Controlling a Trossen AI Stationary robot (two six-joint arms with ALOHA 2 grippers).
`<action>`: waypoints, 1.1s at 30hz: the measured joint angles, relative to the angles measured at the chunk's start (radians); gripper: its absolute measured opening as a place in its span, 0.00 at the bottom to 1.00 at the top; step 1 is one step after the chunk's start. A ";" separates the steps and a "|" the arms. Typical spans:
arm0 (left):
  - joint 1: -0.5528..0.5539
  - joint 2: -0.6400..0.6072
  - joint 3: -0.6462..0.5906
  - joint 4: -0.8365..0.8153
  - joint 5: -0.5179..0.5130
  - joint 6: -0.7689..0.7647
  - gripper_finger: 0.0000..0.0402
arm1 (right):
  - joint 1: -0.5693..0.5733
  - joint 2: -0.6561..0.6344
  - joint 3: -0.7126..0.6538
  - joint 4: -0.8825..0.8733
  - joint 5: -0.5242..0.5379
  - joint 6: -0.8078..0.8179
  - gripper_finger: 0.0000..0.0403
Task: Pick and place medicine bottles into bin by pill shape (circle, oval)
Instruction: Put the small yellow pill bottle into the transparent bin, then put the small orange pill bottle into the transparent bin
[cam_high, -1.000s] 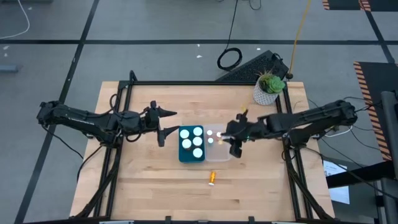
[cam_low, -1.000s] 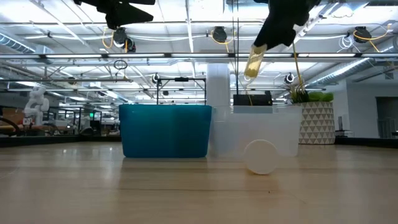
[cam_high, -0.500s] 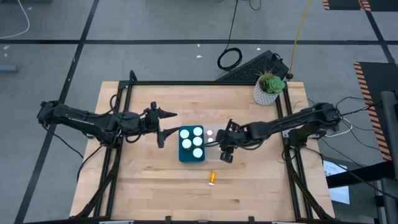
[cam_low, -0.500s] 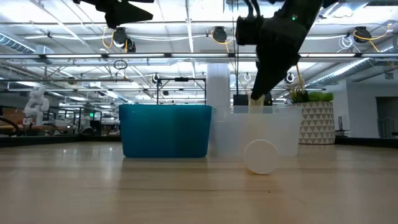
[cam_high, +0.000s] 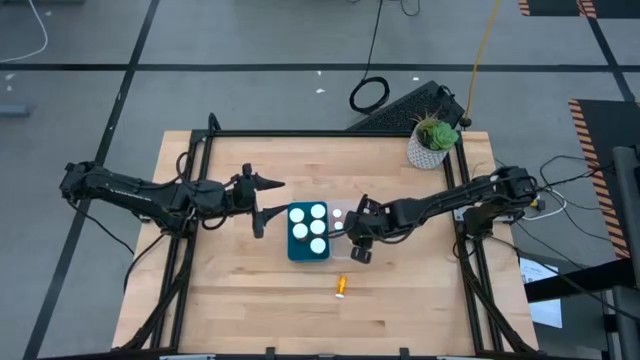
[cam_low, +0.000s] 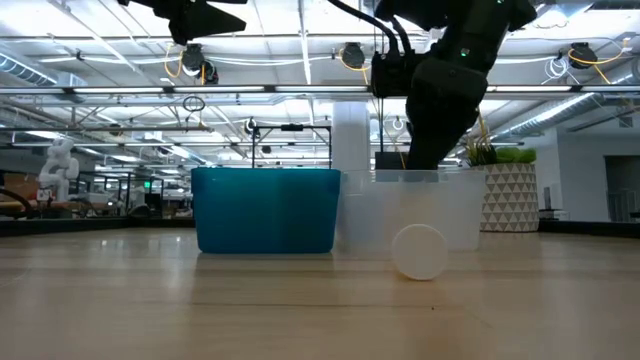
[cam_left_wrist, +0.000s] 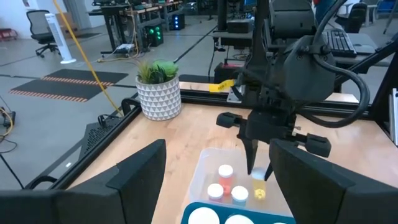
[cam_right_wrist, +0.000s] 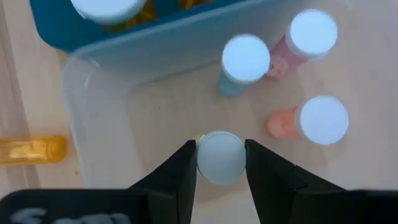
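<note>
My right gripper (cam_right_wrist: 221, 163) reaches down into the clear bin (cam_right_wrist: 99, 134) and is shut on a medicine bottle with a white cap (cam_right_wrist: 220, 157) and yellowish body (cam_left_wrist: 259, 193). Three more bottles stand in that bin: a teal one (cam_right_wrist: 244, 60), a pink one and an orange one (cam_right_wrist: 313, 34) (cam_right_wrist: 320, 119). The teal bin (cam_high: 309, 232) next to it holds several white-capped bottles. One amber bottle (cam_high: 340, 286) lies on its side on the table near the front. My left gripper (cam_high: 263, 201) hovers open, left of the teal bin. My right gripper pinches the bottle by its white cap (cam_right_wrist: 220, 157) between its two fingers (cam_right_wrist: 183, 168). The fingers come from above, pointing down. The bottle stands upright inside the clear bin; whether its base rests on the bin floor, I cannot tell.
A potted plant (cam_high: 433, 142) stands at the table's far right corner. A black frame (cam_high: 330, 135) runs around the table. Bare wood lies in front of and to the left of the bins.
My right gripper has gone down and toward the table's left edge with the bottle, from well above the clear bin down into it. The bottle has stayed upright in the hold. My left gripper has kept still.
</note>
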 joint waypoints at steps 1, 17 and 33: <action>0.000 0.000 0.000 0.002 0.000 0.000 0.71 | 0.000 -0.001 0.000 0.008 0.000 0.000 0.29; 0.000 0.000 0.000 0.003 0.000 -0.008 0.71 | 0.000 -0.060 0.000 0.007 0.005 0.000 0.52; -0.034 0.000 0.000 0.006 0.015 -0.007 0.71 | 0.277 -0.177 0.000 0.132 0.166 -0.116 0.53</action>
